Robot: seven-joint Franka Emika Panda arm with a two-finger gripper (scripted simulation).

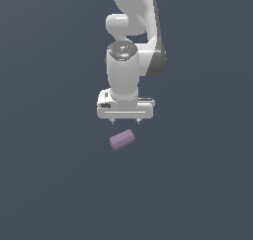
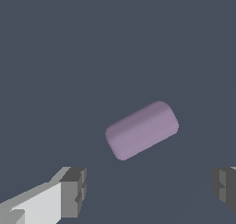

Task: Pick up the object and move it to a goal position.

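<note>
Looking through the wrist view, you see only the tips of the pincer (image 2: 150, 188): one dark grey fingertip (image 2: 73, 191) with its white finger body running off the picture's corner, and the other fingertip (image 2: 225, 187) cut off by the picture's edge. The rest of the hand is out of that frame. The two tips stand wide apart with bare surface between them, so your pincer is released and grasps nothing.

Beyond the tips lies the mauve block (image 2: 142, 130), a small oblong with rounded edges, matte and plain. It lies flat, turned at a slant to the line between the fingertips, and it is narrower than the gap between them. It touches neither fingertip.

In the exterior view you have the whole hand: the white pincer (image 1: 125, 121) points straight down from the white Panda arm (image 1: 129, 46), whose upper links run out of the top of the frame. The fingers show there only as two short dark nubs under the white hand body, too small to make out in detail. The block (image 1: 122, 140) sits just below them, near but apart, lying slanted on the flat dark grey-blue ground (image 1: 49, 184). You cannot make out any edge or texture on that ground; it fills both pictures evenly.
</note>
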